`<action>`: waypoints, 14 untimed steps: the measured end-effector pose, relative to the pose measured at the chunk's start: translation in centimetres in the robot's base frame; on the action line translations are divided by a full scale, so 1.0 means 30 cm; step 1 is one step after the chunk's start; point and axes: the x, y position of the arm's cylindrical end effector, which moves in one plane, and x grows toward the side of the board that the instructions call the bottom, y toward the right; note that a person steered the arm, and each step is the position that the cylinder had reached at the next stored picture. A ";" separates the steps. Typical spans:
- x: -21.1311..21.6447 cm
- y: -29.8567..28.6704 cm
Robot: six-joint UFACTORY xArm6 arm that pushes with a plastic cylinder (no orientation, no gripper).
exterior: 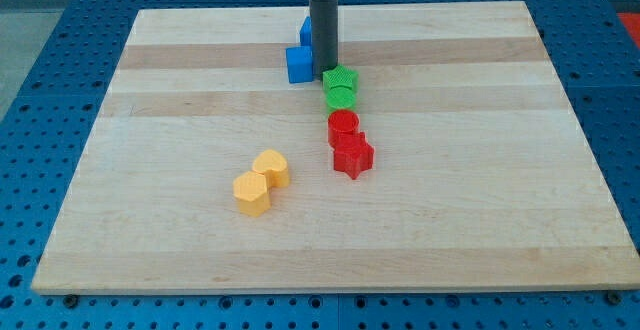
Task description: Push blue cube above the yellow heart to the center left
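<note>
Sitting just left of my tip point(324, 67), touching it: blue cube point(299, 64)

On the pale wooden board point(180, 90) sit eight small plastic blocks in four colours — two of each: two blue blocks point(298, 64) near the top edge, two green blocks point(340, 86) just below them, two red blocks point(351, 155) mid-board, and two yellow blocks point(252, 194) — nearer the bottom edge.

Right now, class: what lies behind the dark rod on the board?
A second blue block peeks out toward the view's top, mostly covered by the rod. My tip sits beside the blue cube.
</note>
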 end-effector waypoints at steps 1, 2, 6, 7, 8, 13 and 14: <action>-0.064 0.000; -0.147 0.000; -0.452 0.000; -0.449 -0.011; -0.410 -0.037; -0.081 -0.100; -0.014 -0.163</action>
